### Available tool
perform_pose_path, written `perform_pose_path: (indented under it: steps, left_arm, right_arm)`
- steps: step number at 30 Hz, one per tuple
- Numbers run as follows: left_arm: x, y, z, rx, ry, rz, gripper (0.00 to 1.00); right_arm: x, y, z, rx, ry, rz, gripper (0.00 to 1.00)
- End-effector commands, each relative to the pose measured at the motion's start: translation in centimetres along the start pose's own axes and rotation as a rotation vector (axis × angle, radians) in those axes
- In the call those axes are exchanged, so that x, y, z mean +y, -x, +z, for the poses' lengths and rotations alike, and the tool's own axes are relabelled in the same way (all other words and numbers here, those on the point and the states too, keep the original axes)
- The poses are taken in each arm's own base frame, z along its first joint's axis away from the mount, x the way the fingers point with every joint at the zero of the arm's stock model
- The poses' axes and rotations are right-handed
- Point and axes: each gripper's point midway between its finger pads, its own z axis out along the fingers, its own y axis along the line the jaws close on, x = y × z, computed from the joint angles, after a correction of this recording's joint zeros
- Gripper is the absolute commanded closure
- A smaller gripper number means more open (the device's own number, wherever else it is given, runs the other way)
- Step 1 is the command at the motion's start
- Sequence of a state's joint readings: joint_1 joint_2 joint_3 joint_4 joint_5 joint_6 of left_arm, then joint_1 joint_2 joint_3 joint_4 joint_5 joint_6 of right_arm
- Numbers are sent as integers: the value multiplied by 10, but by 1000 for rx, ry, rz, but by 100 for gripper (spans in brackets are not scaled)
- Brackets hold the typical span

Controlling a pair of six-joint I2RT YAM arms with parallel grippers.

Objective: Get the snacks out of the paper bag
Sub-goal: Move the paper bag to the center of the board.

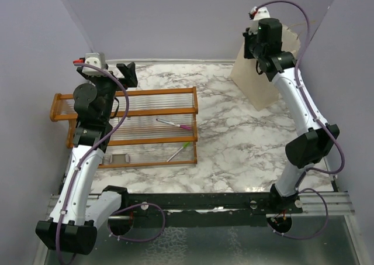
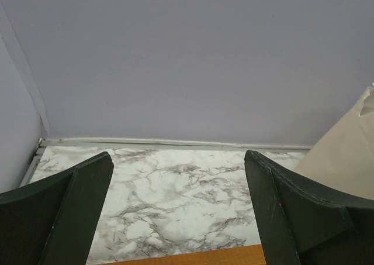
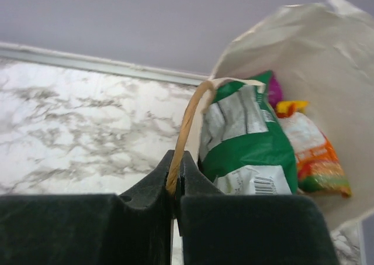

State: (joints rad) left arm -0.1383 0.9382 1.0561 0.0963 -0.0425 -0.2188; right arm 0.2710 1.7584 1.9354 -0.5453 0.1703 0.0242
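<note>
Right arm (image 1: 298,110): stretched to far right, wrist above paper bag (image 1: 255,81).
Right jaws: closed on bag's twine handle (image 3: 188,124).
Left jaws: wide open, empty, above rack (image 1: 152,110) far edge.
Snacks (image 3: 251,145): inside bag, far right of counter (image 1: 234,142).

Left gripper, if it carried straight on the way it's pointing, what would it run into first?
The open left gripper has nothing between its fingers; ahead lies white marble tabletop, then the lavender back wall, probably what it meets first, though depth is unclear. The cream paper bag sits to the right.
</note>
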Motion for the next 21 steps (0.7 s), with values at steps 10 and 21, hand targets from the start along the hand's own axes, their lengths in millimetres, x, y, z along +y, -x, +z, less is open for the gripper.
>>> perform_pose_path:
  steps: [10, 21]
  left_arm:
    - [0, 8, 4, -24, -24, -33, 2]
    - [1, -2, 10, 1, -23, -36, 2]
  right_arm:
    - [241, 40, -40, -99, 471, -66, 99]
    - [300, 56, -44, -182, 589, 12, 92]
